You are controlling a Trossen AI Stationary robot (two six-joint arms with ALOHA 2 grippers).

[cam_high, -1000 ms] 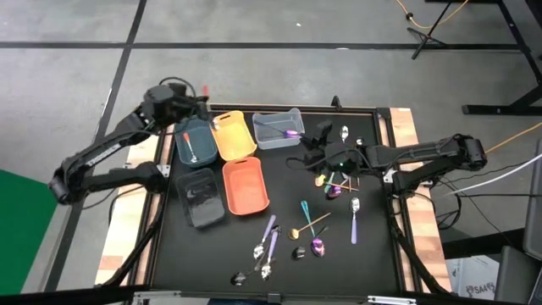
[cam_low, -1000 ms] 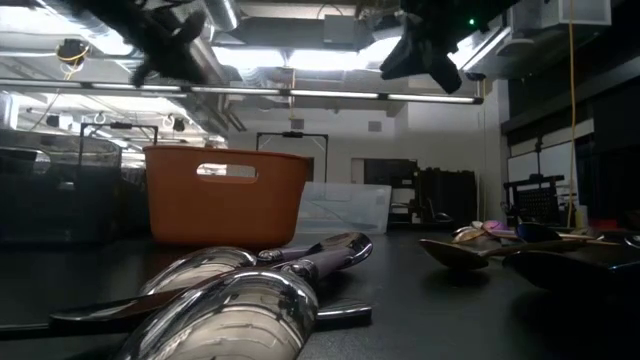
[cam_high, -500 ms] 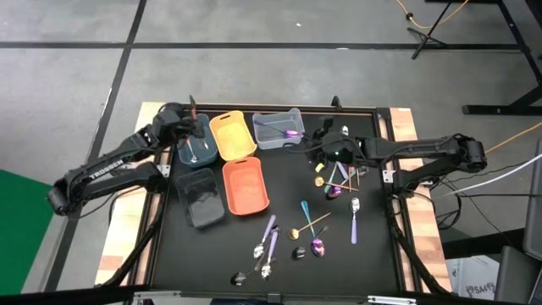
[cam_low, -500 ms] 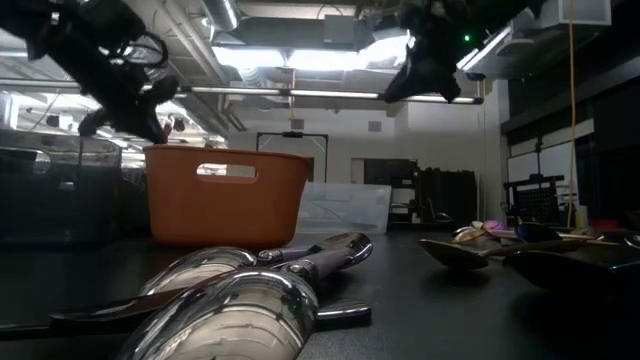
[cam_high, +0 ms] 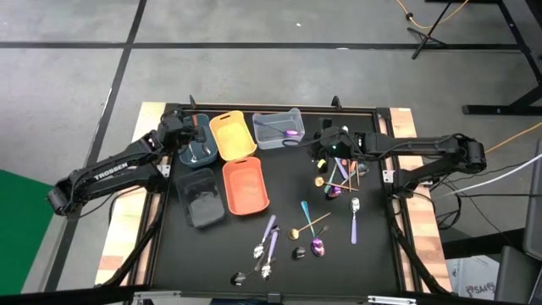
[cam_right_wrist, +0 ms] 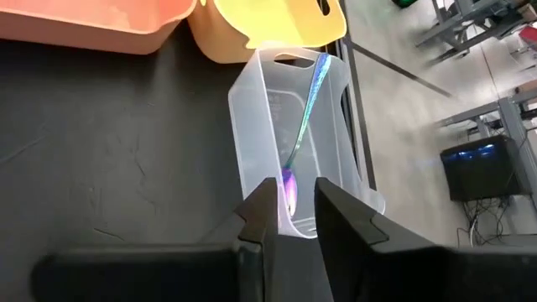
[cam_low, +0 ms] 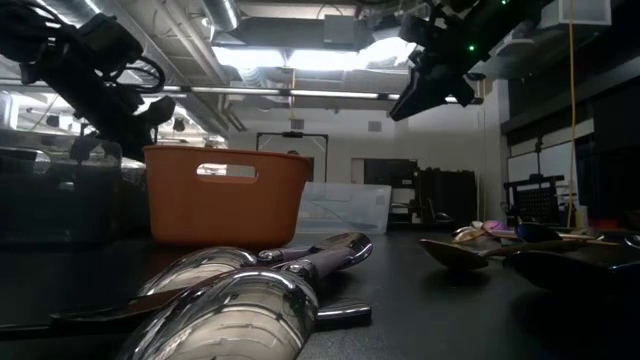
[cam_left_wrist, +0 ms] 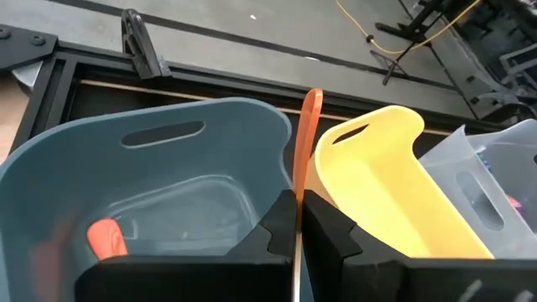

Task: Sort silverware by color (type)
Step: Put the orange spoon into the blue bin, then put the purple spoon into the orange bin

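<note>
Since a second ago the left gripper [cam_high: 191, 135] has come down from above the table's far left corner to the rim of the blue-grey bin [cam_high: 196, 144], and the right gripper [cam_high: 326, 146] has dropped a little and turned above the loose pile. The left wrist view shows what the high view cannot: an orange-red utensil [cam_left_wrist: 307, 134] is pinched upright between that gripper's nearly closed fingers [cam_left_wrist: 282, 226], its handle rising between the blue-grey bin [cam_left_wrist: 159, 143] and the yellow bin [cam_left_wrist: 394, 184], and another orange-red piece [cam_left_wrist: 105, 239] lies in the blue-grey bin. The right wrist view shows the right gripper [cam_right_wrist: 298, 205] part open and empty, with a purple iridescent utensil [cam_right_wrist: 289, 189] lying in the clear bin [cam_right_wrist: 252, 134] below. From above, the remaining silverware [cam_high: 334, 182] lies scattered on the black table [cam_high: 169, 246]: a cluster just under the right gripper, a teal and a gold piece [cam_high: 306, 222] nearer the middle, and purple and silver ones [cam_high: 267, 241] toward the near edge. The orange bin [cam_high: 246, 185] and a dark bin [cam_high: 201, 196] sit beside them. The low view shows both arms raised above the table and a large silver spoon [cam_low: 240, 300] close by.
</note>
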